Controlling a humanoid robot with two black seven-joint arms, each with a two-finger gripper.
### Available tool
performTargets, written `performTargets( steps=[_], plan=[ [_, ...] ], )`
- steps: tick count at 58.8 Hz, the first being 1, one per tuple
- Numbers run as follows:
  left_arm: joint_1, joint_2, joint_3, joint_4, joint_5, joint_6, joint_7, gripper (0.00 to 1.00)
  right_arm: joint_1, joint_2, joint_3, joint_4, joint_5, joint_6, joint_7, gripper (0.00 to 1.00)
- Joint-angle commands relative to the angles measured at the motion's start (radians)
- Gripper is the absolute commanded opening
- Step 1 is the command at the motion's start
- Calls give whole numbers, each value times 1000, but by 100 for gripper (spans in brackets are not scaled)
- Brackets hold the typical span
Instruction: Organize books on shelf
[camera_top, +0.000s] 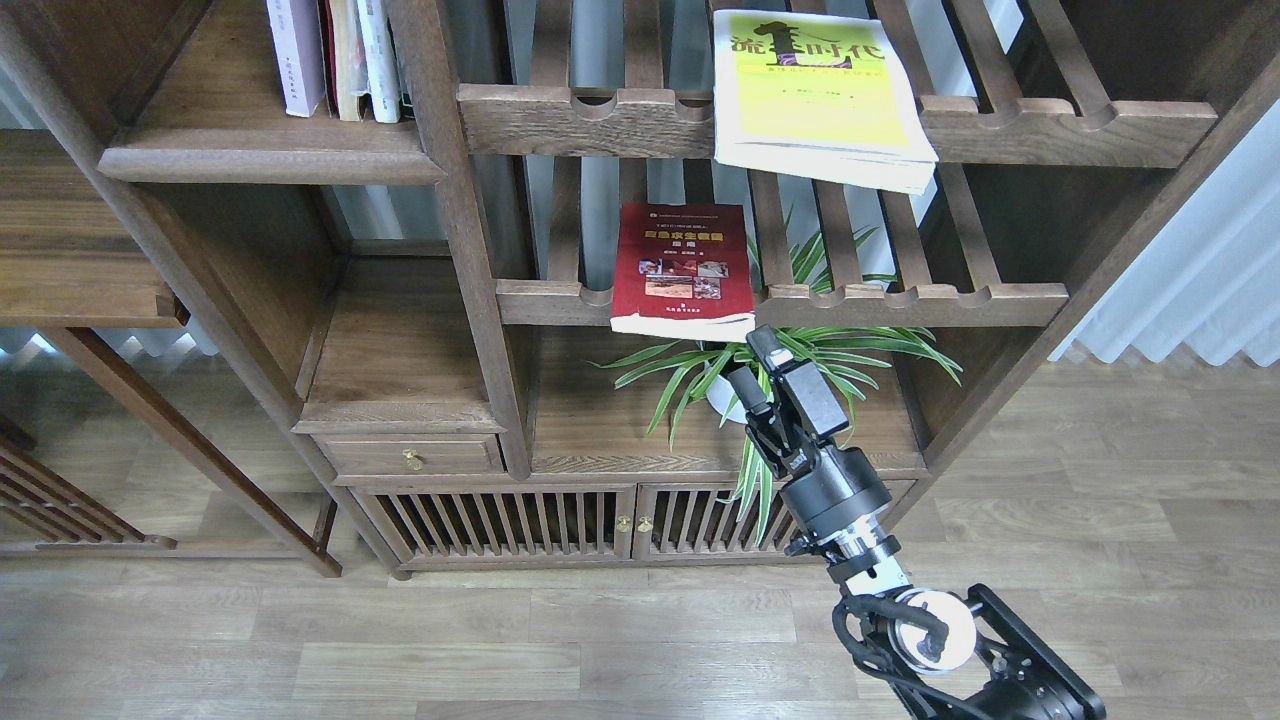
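The right tool is seen raised in front of the bookcase, w/ its two fingers set a narrow gap apart and nothing held between them; the tips sit just below the front edge of the dark red book and in front of the potted plant, no contact w/ the book being visible. The left tool is not seen in the head view. The dark red book is laid flat, cover up, on the lower slatted rack, its front edge hanging past the scalloped rail. The yellow-green book is laid flat on the upper slatted rack, also overhanging the rail toward the camera, slightly skewed. The pale lavender-white book is stood upright at top left on the solid shelf, spine outward, w/ approx. two or three other upright volumes pressed against its right side. The plant is set in a white pot on the solid board under the lower rack, its leaves spread across the compartment and partly behind the arm. Below it, slatted cabinet doors w/ small brass knobs are seen, and a small drawer at left. Wood-plank floor is visible beneath the bookcase.
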Motion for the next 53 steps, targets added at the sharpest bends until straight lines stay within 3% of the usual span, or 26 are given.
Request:
performTargets(
  steps=[1, 14, 28, 39, 53],
  plan=[
    [-1, -1, -12, 0, -48, -1, -1, 76, 1, 0, -1, 1, 0, 0, -2, 98],
    [1, -43, -33, 0, -125, -4, -6, 76, 3, 3, 0, 1, 0, 0, 0, 98],
    [1, -118, -35, 0, -249, -1, -52, 77, 4, -2, 9, 1, 0, 0, 0, 98],
    [2, -214, -63, 0, -251, 59, -53, 77, 4, -5, 13, 1, 2, 0, 0, 98],
    [4, -296, -78, 2, -251, 126, -55, 89, 3, -8, 17, 1, 5, 0, 0, 98]
  ],
)
